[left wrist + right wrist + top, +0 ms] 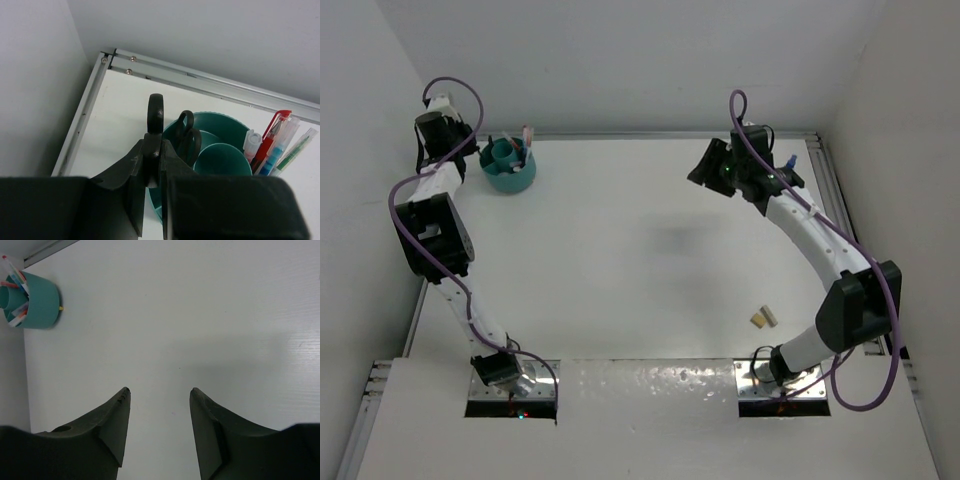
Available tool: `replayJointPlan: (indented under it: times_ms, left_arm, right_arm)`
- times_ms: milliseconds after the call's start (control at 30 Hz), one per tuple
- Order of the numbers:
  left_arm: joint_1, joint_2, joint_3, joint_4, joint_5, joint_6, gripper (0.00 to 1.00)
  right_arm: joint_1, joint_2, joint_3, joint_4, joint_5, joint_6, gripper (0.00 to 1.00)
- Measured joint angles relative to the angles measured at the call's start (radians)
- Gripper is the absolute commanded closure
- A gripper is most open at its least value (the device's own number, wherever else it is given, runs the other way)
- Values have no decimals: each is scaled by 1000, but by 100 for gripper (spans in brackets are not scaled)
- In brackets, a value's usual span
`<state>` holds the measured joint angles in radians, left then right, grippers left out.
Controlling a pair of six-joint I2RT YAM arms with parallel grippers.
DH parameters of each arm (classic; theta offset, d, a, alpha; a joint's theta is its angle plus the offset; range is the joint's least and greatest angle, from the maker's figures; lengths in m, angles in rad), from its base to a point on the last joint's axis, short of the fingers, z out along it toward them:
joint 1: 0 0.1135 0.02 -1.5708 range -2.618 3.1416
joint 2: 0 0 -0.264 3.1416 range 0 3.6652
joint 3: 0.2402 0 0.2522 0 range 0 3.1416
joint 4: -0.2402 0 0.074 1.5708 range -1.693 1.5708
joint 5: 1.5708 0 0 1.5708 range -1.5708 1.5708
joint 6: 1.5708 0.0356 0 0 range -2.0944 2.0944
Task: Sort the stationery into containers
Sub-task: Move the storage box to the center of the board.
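Note:
The round teal pot point(510, 167) stands at the far left of the table. My left gripper point(154, 145) is right beside its rim, shut on one handle of the black scissors point(156, 112). Two other handle loops show at the pot point(220, 160). Red point(272, 132), blue point(280, 150) and green point(298, 146) pens stand in the pot's far side. My right gripper point(159, 392) is open above bare table right of the middle, nothing between its fingers. Two tan blocks point(763, 317) lie near the right arm's base.
Metal rails point(200, 80) and the white walls close off the table's back and left just behind the pot point(35, 300). A small blue-tipped item point(790, 159) shows beside the right arm near the back rail.

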<state>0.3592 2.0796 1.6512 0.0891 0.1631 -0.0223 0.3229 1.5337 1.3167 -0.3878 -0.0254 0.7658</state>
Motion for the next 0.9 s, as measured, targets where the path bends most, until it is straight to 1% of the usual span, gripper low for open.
replayJointPlan:
  times_ms: [233,467,567,900]
  left_arm:
    - [-4,-27,-29,-42,5,10,100]
    - [-18,-174,-166,-85,18,13,100]
    - [-29,-223,-199,-93,20,14,100]
    - [-63,-291,-269,-93,1,44,100]
  right_arm:
    - [0,-51,-11,-10,14,0,50]
    - [0,-114,-44,-9,36,-2,50]
    - [1,-131,-60,-10,44,-3,50]
    - [1,-200,-110,-9,64,-12,50]
